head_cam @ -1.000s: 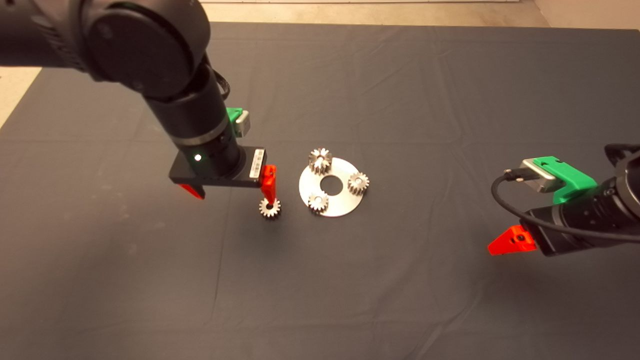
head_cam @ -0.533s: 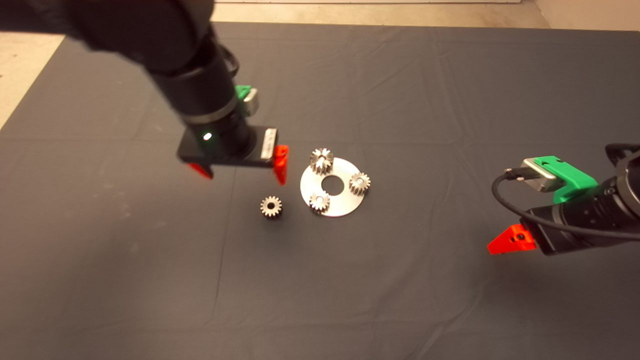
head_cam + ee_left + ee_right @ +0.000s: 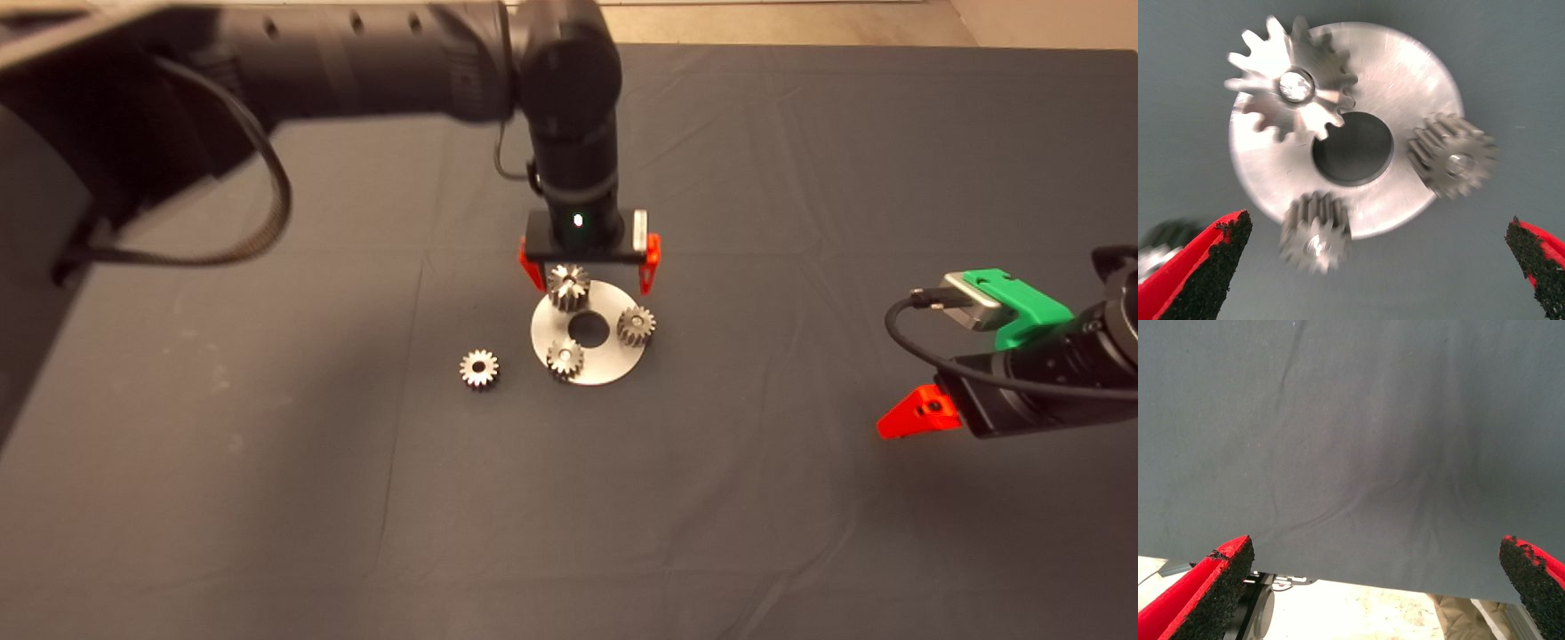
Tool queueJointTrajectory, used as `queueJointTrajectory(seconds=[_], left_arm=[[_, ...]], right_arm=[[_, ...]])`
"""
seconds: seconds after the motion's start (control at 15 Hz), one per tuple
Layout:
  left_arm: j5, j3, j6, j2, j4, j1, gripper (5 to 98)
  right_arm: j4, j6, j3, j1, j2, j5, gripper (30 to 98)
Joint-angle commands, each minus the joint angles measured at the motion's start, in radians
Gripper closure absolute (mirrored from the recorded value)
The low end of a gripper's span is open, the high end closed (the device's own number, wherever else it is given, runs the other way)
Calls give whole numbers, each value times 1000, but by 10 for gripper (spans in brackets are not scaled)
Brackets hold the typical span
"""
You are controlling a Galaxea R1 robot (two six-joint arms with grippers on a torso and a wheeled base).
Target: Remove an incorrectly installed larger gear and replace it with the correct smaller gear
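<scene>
The larger gear [image 3: 568, 286], tall with coarse pointed teeth, stands on the far left part of the round silver plate [image 3: 603, 364]. Two fine-toothed gears [image 3: 637, 325] [image 3: 565, 358] also sit on the plate. The smaller gear [image 3: 479, 368] lies loose on the mat, left of the plate. My left gripper [image 3: 591, 287] hangs open above the plate's far edge, empty, its fingers wide on either side of the larger gear. The left wrist view shows the larger gear [image 3: 1290, 87], the plate [image 3: 1405, 73] and the open gripper [image 3: 1375, 227]. My right gripper [image 3: 925, 413] waits at the right, open and empty [image 3: 1375, 547].
The dark mat [image 3: 711, 498] covers the table, with creases running across it. The left arm [image 3: 356, 62] reaches across the far left of the mat. The right wrist view shows the mat's edge and pale floor [image 3: 1358, 613] beyond it.
My left gripper has left the loose smaller gear on the mat and swung right and away to hang over the plate by the larger gear. The right arm barely shifted.
</scene>
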Motion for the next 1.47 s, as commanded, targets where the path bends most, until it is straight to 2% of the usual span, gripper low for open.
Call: queueJointTrajectory(seconds=[0.0,0.67,1.07,1.2,1.4], left_arm=[[-25,-21,8,8,110,49,54],[-27,-94,37,25,121,41,54],[-28,-130,51,25,137,45,54],[-28,-134,52,25,160,50,54],[-30,-147,52,25,170,51,54]], right_arm=[[-21,-18,-7,41,-4,-16,314],[-17,-18,3,46,-5,-16,314],[-17,-18,1,69,-5,-15,314],[-12,-18,0,76,-5,-15,314],[17,-18,0,118,-5,-15,314]])
